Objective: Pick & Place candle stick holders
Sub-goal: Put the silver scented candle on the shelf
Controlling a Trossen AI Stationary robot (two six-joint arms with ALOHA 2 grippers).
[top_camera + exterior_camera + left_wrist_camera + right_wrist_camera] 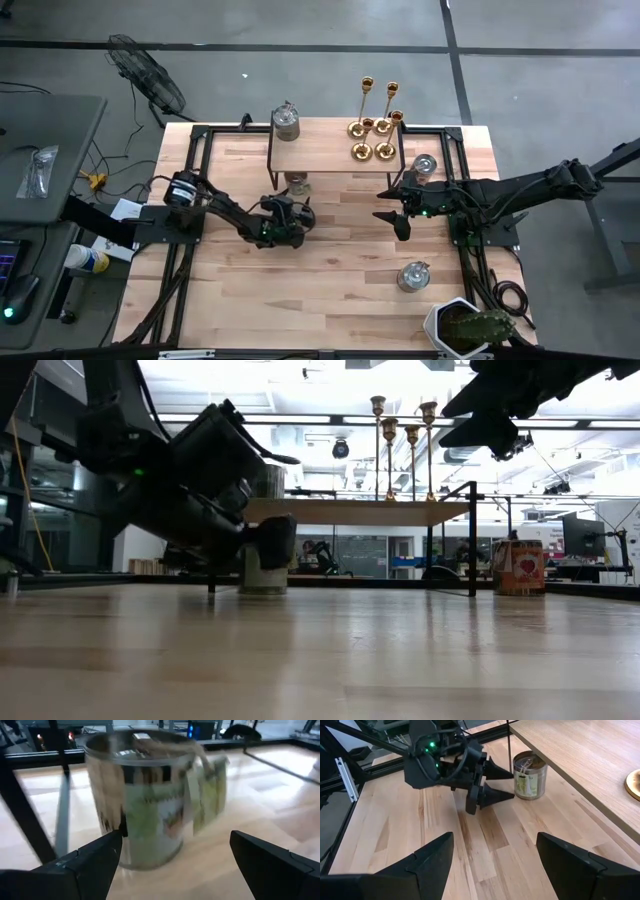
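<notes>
Several gold candle stick holders (372, 135) stand by their round bases on the right part of a raised wooden shelf (320, 155); in the low view the candle stick holders (400, 430) rise above the shelf board. My left gripper (303, 212) is open and low over the table. It points at a labelled tin (150, 810) that stands on the table under the shelf, with one finger to each side just short of it. My right gripper (392, 218) hangs open above the table's right half, holding nothing.
A lidded metal jar (286, 122) sits on the shelf's left end. Two more jars (425, 165) (413, 275) stand on the table's right side. A potted plant (465, 325) is at the near right corner. The shelf's black legs (510, 735) flank the tin.
</notes>
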